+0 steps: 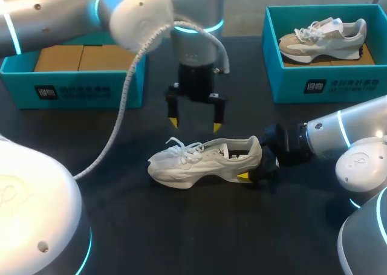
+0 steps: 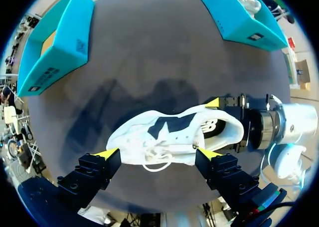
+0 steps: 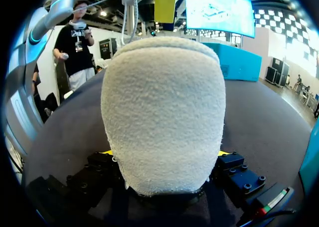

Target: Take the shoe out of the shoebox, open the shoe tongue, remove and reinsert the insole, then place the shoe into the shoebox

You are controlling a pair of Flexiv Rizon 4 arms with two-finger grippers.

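White shoe (image 1: pixel 205 161): lies on the dark surface (image 1: pixel 199 226) near its middle, sole down, toe toward the left arm's side, heel toward the right arm's side. Laces loose over the forefoot.

Right gripper (image 1: pixel 257 168): level with the surface, fingers clenched on the shoe's heel from two sides. In the right wrist view the heel fills the space between the yellow tips, which show only as slivers at each side. In the head view one tip shows below the heel and the other is hidden behind it.

Left gripper (image 2: pixel 157 154): hangs above the shoe's midsection, fingers (image 2: pixel 105 154) spread wide and released, clear of the shoe, which lies below the gap between them.

Shoe opening: dark inside; whether an insole sits in it cannot be told.

Right shoebox (image 1: pixel 326 84): teal, at the far corner, holding a second shoe (image 1: pixel 323 39).

Left shoebox (image 1: pixel 72 92): teal, at the opposite far corner, with brown cardboard (image 1: pixel 78 57) inside, partly covered by the left arm.
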